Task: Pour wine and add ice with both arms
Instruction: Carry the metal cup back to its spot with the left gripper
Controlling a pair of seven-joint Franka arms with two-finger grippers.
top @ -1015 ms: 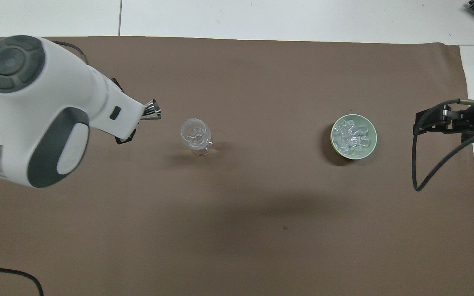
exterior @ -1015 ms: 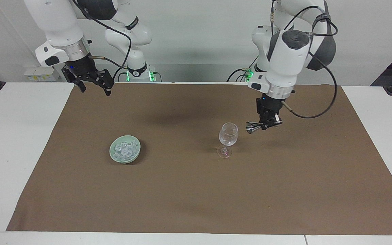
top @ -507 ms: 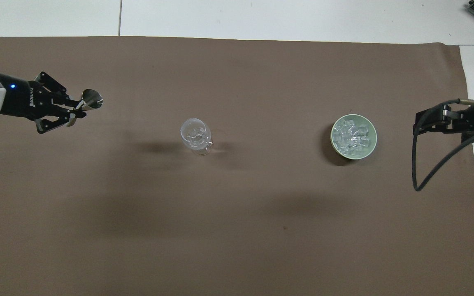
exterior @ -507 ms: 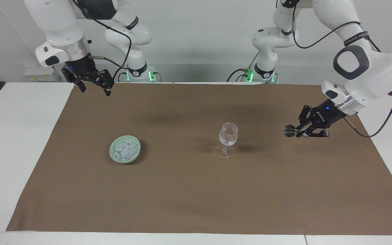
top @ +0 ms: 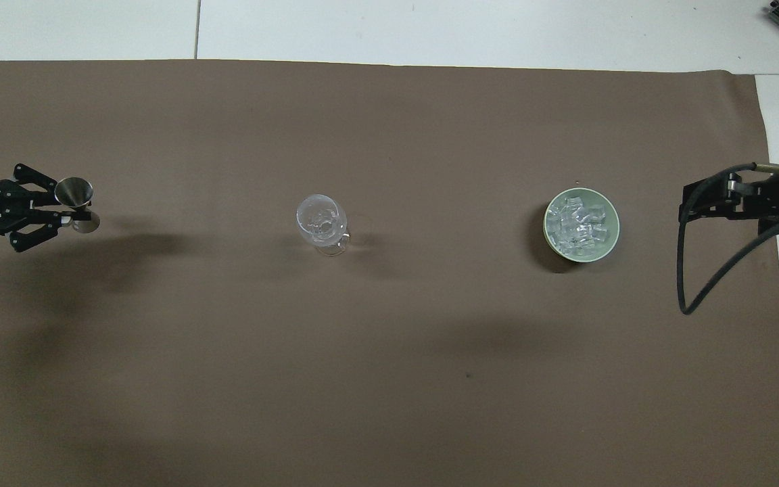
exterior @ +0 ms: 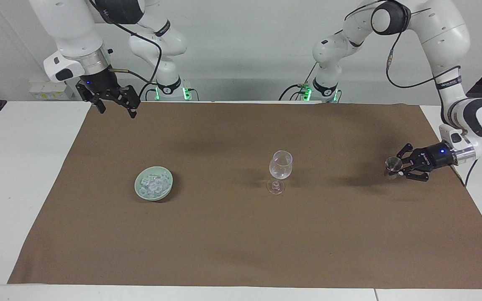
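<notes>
We see the brown mat (exterior: 241,234) spanning the table, with the waiting right gripper (exterior: 113,102) over its edge at the right arm's end, fingers spread wide and empty. The left gripper (exterior: 400,169), low over the mat's left-arm end, is clamped on a small metal jigger (top: 77,201). The ice (exterior: 154,184) fills the green bowl (top: 611,215), well apart from the wine glass (exterior: 280,165) at mid-mat.
</notes>
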